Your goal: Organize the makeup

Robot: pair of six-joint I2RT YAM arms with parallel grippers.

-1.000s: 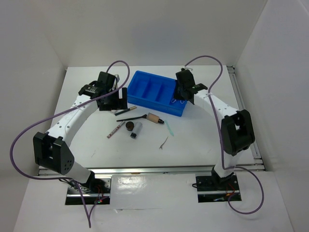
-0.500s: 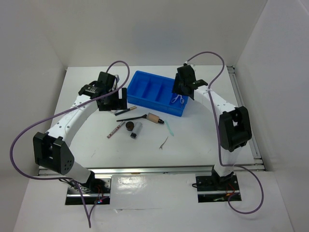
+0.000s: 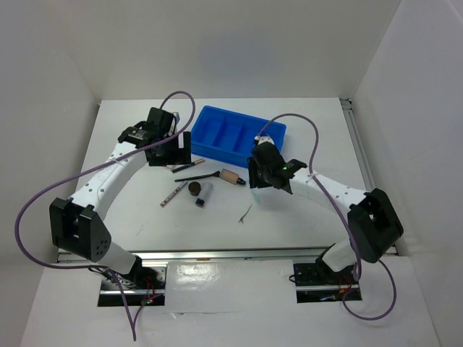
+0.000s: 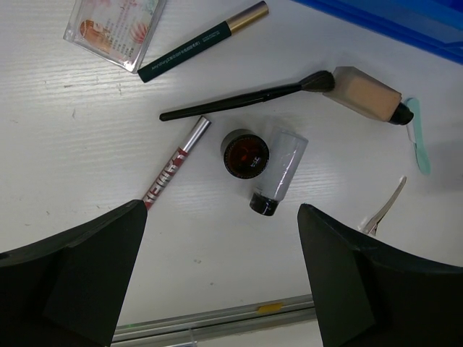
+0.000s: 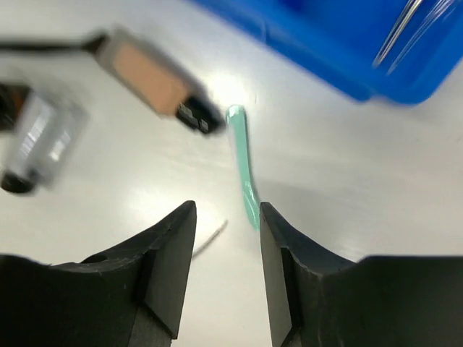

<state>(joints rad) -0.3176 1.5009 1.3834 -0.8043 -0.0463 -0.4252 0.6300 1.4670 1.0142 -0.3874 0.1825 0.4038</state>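
The makeup lies loose on the white table. In the left wrist view I see a pinkish packet, a dark pencil with a gold cap, a black brush, a beige black-tipped tube, a brown round pot, a grey cylinder, a red slim tube, a pale green tool and a silver clip. My left gripper is open and empty, high above them. My right gripper is open and empty, low over the table, with the green tool just ahead of its fingertips.
The blue compartment tray stands at the back middle of the table, beyond the makeup. Thin silver clips lie in its right end. The left gripper hovers left of the tray. White walls close in the table on three sides.
My right arm has swung from above the tray's right end down and toward the near side, to the green tool. The left arm and the makeup have not moved.
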